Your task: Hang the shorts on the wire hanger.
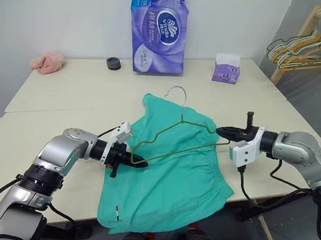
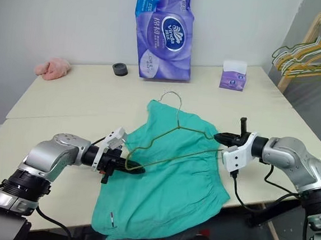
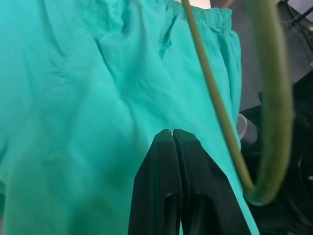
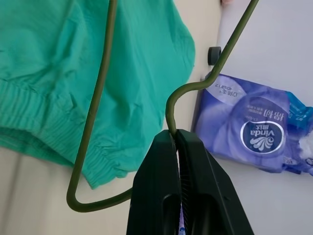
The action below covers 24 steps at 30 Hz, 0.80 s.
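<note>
- Right wrist view: right gripper fingers pinch the wire hanger above the shorts on the counter.
- Left gripper fingers pressed together; regrasp needed before threading cloth.

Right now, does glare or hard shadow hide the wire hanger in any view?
Left eye view: soft even light, no glare on the table; the wire hanger stands out against the shorts. Right wrist view: the wire shows dark against the pale table. Left wrist view: no hard shadow across the shorts.
</note>
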Available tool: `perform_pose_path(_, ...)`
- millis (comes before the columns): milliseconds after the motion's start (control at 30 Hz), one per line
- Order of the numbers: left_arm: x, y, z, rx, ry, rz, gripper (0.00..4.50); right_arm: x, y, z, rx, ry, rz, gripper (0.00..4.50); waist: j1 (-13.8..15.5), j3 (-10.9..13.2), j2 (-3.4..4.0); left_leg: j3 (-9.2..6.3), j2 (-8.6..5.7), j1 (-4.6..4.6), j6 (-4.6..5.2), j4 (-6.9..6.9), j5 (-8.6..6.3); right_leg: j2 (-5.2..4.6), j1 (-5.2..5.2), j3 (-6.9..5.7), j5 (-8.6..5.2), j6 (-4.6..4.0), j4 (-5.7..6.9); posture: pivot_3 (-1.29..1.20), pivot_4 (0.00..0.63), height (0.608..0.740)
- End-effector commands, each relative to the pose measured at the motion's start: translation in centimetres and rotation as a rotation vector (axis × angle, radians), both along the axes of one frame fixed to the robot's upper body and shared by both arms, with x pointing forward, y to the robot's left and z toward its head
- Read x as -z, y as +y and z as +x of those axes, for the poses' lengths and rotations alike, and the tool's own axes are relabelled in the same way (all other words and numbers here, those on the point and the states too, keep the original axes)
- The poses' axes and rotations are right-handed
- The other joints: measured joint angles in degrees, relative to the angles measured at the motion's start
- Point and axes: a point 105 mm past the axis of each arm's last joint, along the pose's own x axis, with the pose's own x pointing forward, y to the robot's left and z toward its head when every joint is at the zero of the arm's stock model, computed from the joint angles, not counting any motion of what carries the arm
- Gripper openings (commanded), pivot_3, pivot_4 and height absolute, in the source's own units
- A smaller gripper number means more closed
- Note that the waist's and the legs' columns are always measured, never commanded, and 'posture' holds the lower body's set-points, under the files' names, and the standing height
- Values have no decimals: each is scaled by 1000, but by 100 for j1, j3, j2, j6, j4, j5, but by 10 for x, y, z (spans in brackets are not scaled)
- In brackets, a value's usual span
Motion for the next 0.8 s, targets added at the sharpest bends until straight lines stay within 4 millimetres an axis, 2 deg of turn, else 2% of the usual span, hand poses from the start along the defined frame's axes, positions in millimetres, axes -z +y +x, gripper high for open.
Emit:
perform_pose_path(33, -7, 1, 0, 24, -43, 4, 36, -18, 4, -2, -32, -51, 33, 0, -1, 0, 0, 0, 0, 0, 0, 0, 0, 0, 0, 0, 0, 0, 0, -69, 62, 740)
perform_pose_path(233, 2, 24, 0, 3, -65, 83, 36, -17, -2, 1, -2, -54, 29, 0, -25, 0, 1, 0, 1, 3, 0, 0, 0, 1, 0, 0, 0, -1, 3, -76, 63, 740)
perform_pose_path(367, 15, 60, -5, -39, -46, 189, 36, -15, -5, 2, 20, -51, 31, 0, -49, -1, 2, 1, 2, 5, 0, 0, 0, 1, 0, 0, -2, -4, 6, -79, 64, 740)
perform_pose_path(500, 3, 68, -7, -73, -6, 131, 36, -12, -7, 2, 27, -46, 24, 0, -31, -1, 1, 1, 2, 4, 1, 2, 0, 1, -1, -1, -3, -5, 10, -73, 66, 740)
perform_pose_path(600, -18, 62, -6, -90, 25, 38, 606, -11, -8, 4, 35, -42, 17, 0, 8, 0, -2, -2, 1, 3, 2, 6, -1, 1, 0, -5, -3, -5, 12, -70, 67, 740)
perform_pose_path(800, -29, 49, -1, -97, -26, -1, 2458, -10, -9, 5, 41, -38, 5, 0, -12, 0, -1, 0, 0, 8, 1, 8, -1, 1, -2, -2, -5, -7, 35, -68, 67, 740)
